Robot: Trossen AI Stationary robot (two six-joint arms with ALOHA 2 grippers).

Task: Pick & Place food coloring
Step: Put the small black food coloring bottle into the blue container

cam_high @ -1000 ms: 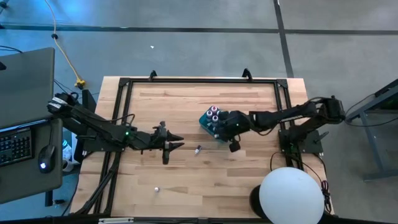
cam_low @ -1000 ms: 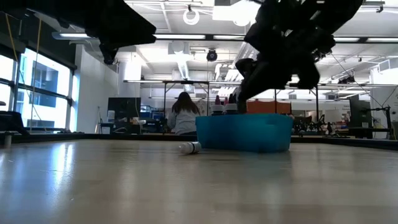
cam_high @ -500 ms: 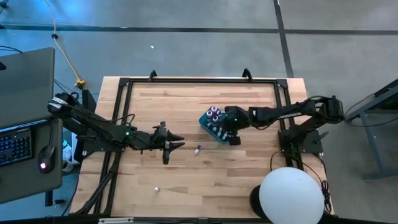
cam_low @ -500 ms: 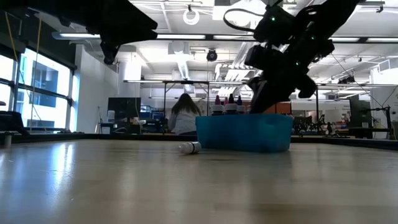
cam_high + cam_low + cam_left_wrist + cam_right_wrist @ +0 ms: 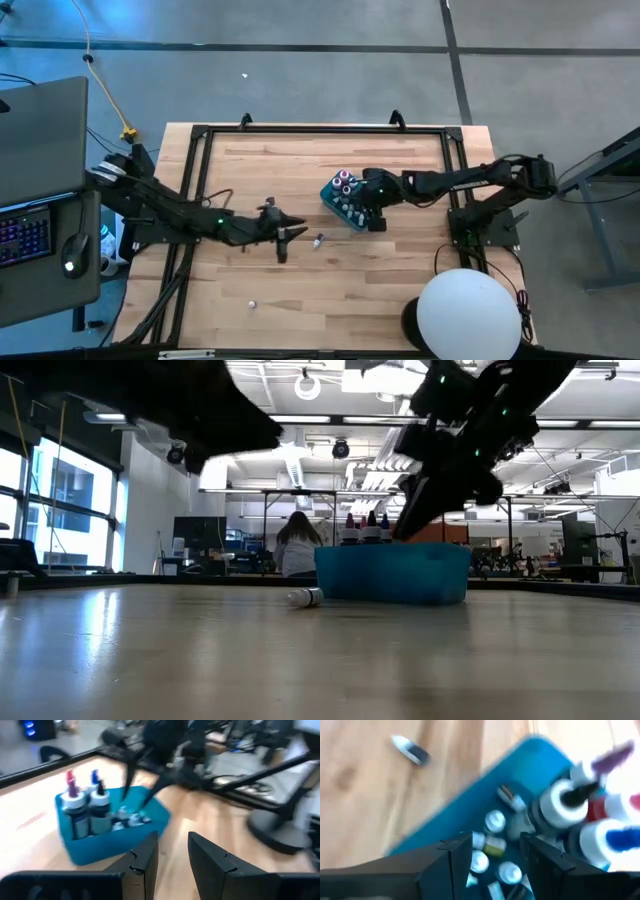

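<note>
Most of the food coloring (image 5: 346, 190) stands or lies inside the teal box (image 5: 336, 207). One small bottle (image 5: 319, 240) lies loose on the table (image 5: 400, 290) just beside the box, and another speck (image 5: 252, 303) lies well apart. Right gripper (image 5: 496, 850) hovers over the box, jaws parted, empty. Left gripper (image 5: 285, 243) sits near the loose bottle, jaws narrowly parted, empty. Judged mostly done; the strays remain.

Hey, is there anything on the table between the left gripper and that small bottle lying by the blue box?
Nothing visible. In the high view only bare wood separates the left gripper from the loose bottle. The blue box and the right gripper sit beyond it.
</note>
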